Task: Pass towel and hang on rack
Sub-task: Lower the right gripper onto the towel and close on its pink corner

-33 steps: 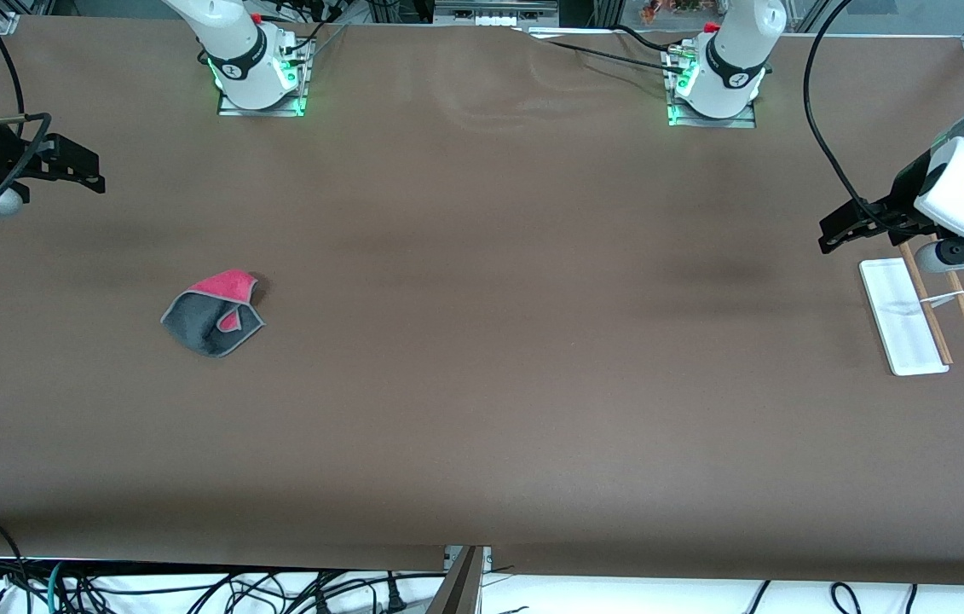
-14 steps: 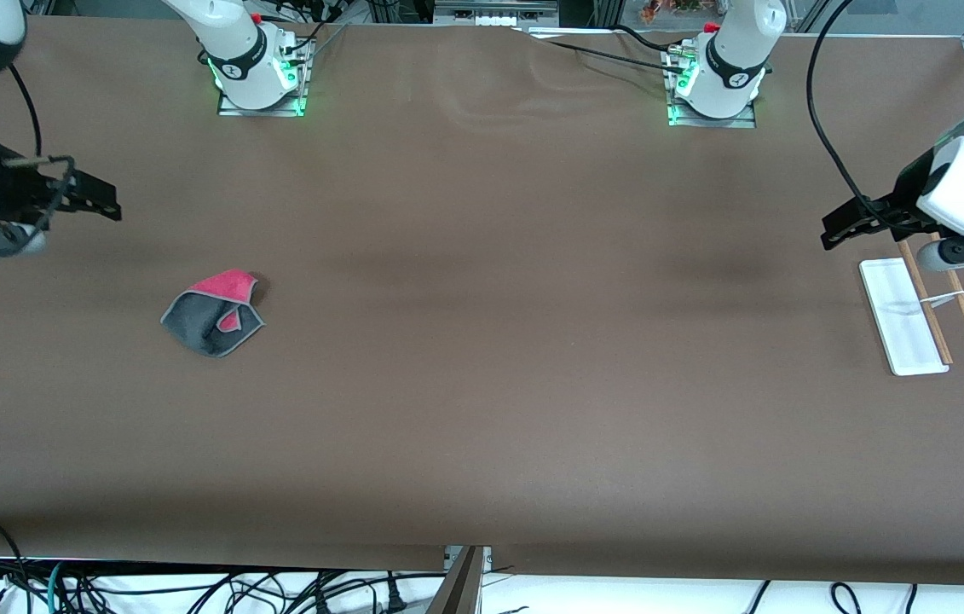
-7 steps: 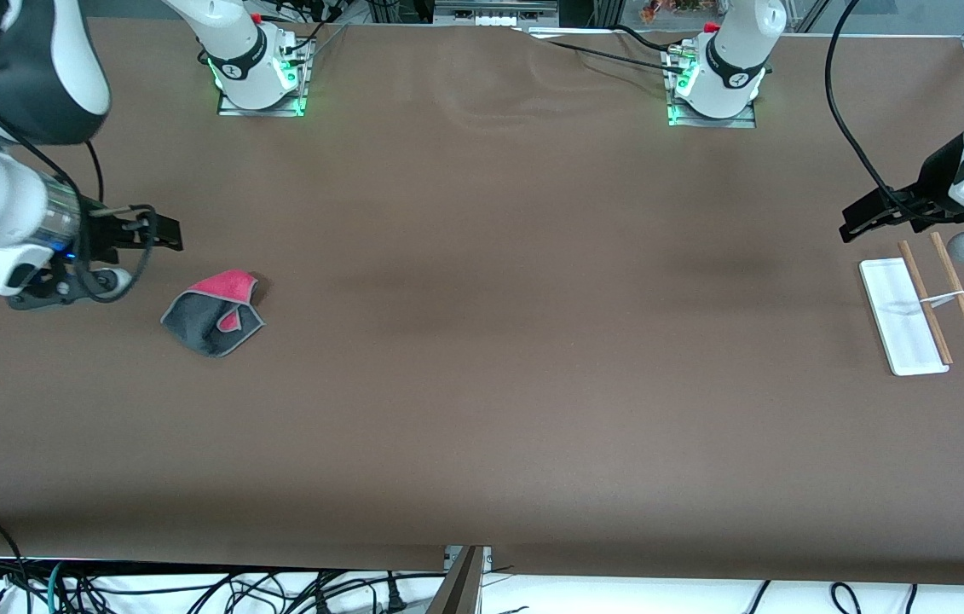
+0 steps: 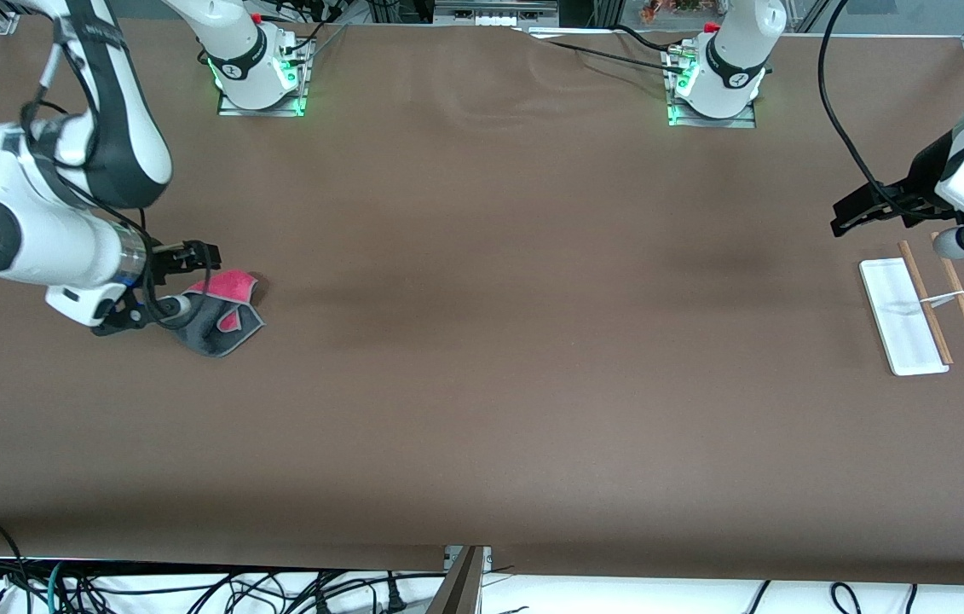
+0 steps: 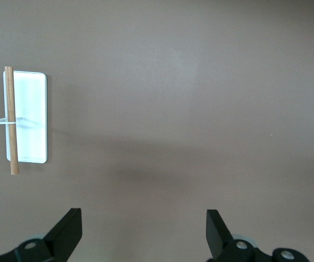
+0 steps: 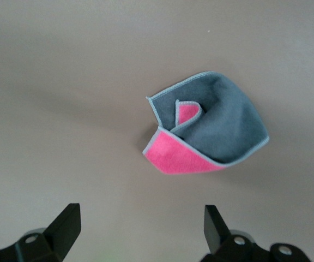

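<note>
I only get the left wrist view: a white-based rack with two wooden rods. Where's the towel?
Observer: The towel lies crumpled at the right arm's end of the table, away from the rack.
Operator: Is anything holding it?
Observer: No. The right gripper hangs open over its edge.
Operator: What colour is it?
Observer: Pink-red on one face, dark grey on the other, grey edging.
</note>
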Available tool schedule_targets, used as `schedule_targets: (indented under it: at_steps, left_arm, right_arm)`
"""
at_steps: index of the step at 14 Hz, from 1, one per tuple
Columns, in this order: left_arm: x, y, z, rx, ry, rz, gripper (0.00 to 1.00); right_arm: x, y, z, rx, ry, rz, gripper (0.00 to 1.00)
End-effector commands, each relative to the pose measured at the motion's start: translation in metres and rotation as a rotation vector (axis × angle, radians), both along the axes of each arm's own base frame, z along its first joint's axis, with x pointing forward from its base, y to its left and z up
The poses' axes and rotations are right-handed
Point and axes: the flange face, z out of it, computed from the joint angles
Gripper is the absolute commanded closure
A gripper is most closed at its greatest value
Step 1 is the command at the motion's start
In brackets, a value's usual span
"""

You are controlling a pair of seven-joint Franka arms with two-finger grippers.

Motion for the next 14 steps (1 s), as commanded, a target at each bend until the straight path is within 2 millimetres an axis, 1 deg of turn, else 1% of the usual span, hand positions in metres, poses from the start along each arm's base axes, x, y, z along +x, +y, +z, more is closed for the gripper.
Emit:
schedule_targets:
  at_steps: [1, 2, 3, 6, 9, 10, 12, 14]
  left_arm:
    - [-0.001, 0.002, 0.008, -0.027, -0.004, 0.009, 0.0]
    - [-0.001, 0.0, 0.009, -0.033, -0.006, 0.009, 0.0]
    - [-0.002, -0.002, 0.009, -0.033, -0.006, 0.004, 0.0]
    - [-0.003, -0.003, 0.012, -0.033, -0.01, 0.003, 0.0]
    - [-0.004, -0.003, 0.014, -0.033, -0.015, 0.003, 0.0]
    - [-0.004, -0.003, 0.014, -0.033, -0.015, 0.003, 0.0]
    - [-0.004, -0.004, 0.015, -0.033, -0.016, 0.001, 0.0]
    - [-0.004, -0.003, 0.014, -0.033, -0.015, 0.003, 0.0]
  right_arm:
    - [-0.012, -0.012, -0.027, 0.027, -0.039, 0.166, 0.0]
    - [-0.013, -0.022, -0.037, 0.046, -0.055, 0.225, 0.0]
    - [-0.014, -0.027, -0.048, 0.059, -0.063, 0.271, 0.0]
    - [-0.015, -0.031, -0.067, 0.093, -0.052, 0.404, 0.0]
    - [-0.015, -0.051, -0.091, 0.122, -0.08, 0.538, 0.0]
    - [-0.015, -0.06, -0.098, 0.127, -0.079, 0.553, 0.0]
    - [-0.015, -0.065, -0.102, 0.128, -0.082, 0.559, 0.0]
    - [-0.017, -0.075, -0.114, 0.132, -0.085, 0.554, 0.0]
